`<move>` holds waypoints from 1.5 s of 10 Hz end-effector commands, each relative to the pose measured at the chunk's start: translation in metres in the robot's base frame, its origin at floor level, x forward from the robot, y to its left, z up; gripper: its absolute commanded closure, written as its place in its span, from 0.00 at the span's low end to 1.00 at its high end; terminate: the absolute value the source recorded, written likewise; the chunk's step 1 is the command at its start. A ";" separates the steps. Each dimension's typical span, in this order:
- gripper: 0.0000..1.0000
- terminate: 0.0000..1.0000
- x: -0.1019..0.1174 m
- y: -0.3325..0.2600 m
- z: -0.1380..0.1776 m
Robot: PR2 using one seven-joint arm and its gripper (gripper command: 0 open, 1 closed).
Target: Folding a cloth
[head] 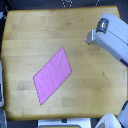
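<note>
Pink-magenta cloth (pixel 52 75), count one, lies flat on a wooden table (pixel 35 30), lower centre of frame, slightly left. It's a single rectangle rotated diagonally: one corner points to upper right near frame centre, opposite corner to lower left. Edges look straight, no visible fold or wrinkle at this resolution.

One robot arm (pixel 112 39), white/grey, enters from the right edge in the upper right of frame. Its end with the gripper (pixel 91 37) sits over the table, well apart from the cloth, up and to the right of it. Fingers too blurred to resolve; can't tell whether the jaws are parted or closed. Nothing visibly held.

One table, light wood with rounded corners, fills most of the frame.

No readable writing, brands or labels anywhere.

Cut off or unclear: arm is cropped by the right edge; white shapes at bottom centre and bottom right, grey object at left edge, all partial and unidentifiable.
</note>
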 end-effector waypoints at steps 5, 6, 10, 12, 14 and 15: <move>0.00 0.00 -0.065 0.176 -0.073; 0.00 0.00 -0.068 0.186 -0.074; 0.00 0.00 -0.081 0.214 -0.095; 0.00 0.00 -0.082 0.215 -0.118; 0.00 0.00 -0.078 0.216 -0.126; 0.00 0.00 -0.076 0.215 -0.127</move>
